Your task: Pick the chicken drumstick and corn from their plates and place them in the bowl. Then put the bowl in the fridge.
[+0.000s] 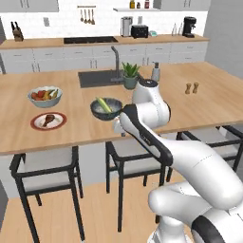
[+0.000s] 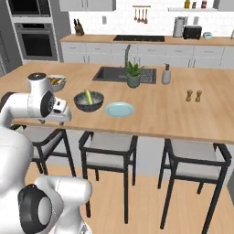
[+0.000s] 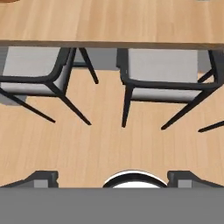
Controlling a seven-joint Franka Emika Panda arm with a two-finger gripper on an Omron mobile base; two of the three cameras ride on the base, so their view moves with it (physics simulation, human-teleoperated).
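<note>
Short yellow-green corn cob [image 1: 103, 104] lies inside the round dark grey-black ribbed bowl [image 1: 96, 113], tilted, tips toward 11 and 5 o'clock in left base view; bowl sits on the long light wood worktop [image 1: 209, 102] near its front edge. Small brown roasted chicken drumstick [image 1: 48, 119] rests on the round red-rimmed plate w/ white centre [image 1: 37, 125], at approx 8 o'clock from the bowl, close to the front edge. Plain light blue round plate [image 2: 119, 109] is bare, just beside the bowl at 3 o'clock in right base view. Light blue-grey fruit bowl w/ mixed fruit [image 1: 34, 98] stands at 12 o'clock from the red-rimmed plate. Behind: dark inset sink [image 1: 95, 78], small potted green plant [image 1: 130, 75], grey soap dispenser [image 1: 155, 72], two small brown shakers [image 1: 191, 88] far off at 3 o'clock. Black-framed stools w/ grey seats [image 1: 45, 166] tucked under the worktop edge. White arm's hand is above worktop height in front of the stools; gripper [image 3: 112, 177] looks down at wood floor [image 3: 109, 144] and stool seats, dark finger tips [image 3: 41, 177] wide apart, nothing between them, holding nothing
</note>
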